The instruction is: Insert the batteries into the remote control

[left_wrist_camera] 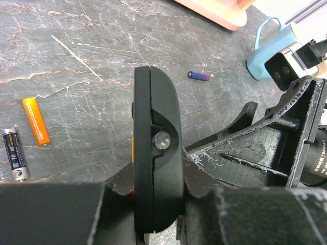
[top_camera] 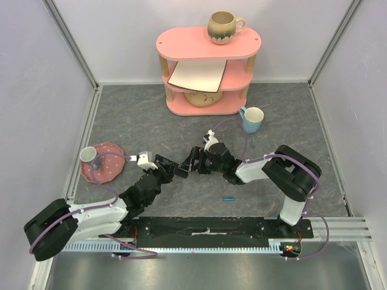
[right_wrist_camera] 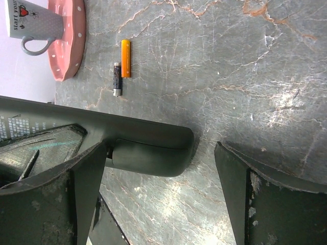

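Left gripper (left_wrist_camera: 153,176) clamped on remote control (left_wrist_camera: 156,127), edge-up, midway between bench side edges — right gripper (right_wrist_camera: 161,153) wide open, empty; close squarely, no twist.

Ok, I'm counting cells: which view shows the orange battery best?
Left wrist: the orange battery is whole, close and largest. Right wrist shows it smaller; top external does not show it.

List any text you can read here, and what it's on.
"start you", cut off at the frame edge: mug.
"DAHENG": camera lens.
Black battery: print too small to read.
Remote: white print, too small and blurred to read.
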Available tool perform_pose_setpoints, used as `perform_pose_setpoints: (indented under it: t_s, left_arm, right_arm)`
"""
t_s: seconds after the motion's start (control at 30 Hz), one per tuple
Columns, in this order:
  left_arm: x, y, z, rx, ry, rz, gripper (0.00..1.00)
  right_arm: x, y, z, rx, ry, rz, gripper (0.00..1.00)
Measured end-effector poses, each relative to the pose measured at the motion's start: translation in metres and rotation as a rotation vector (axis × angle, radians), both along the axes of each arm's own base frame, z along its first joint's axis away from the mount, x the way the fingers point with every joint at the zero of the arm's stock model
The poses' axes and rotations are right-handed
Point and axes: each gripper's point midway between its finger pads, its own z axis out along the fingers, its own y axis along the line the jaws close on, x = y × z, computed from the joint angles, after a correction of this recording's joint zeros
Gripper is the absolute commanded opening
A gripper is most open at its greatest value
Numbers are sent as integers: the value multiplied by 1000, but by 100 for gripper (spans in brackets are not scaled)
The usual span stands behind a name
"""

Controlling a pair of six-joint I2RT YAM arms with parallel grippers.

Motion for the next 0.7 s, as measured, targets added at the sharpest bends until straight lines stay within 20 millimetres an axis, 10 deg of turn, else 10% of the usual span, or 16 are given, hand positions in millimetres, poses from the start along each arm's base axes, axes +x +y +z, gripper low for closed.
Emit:
perform_pose_setpoints:
  t_s: [0.7]
  left_arm:
    - [1, 4, 0, 7, 0, 19, 2]
  right_arm:
    - [3, 6, 3, -28, 13, 14, 71]
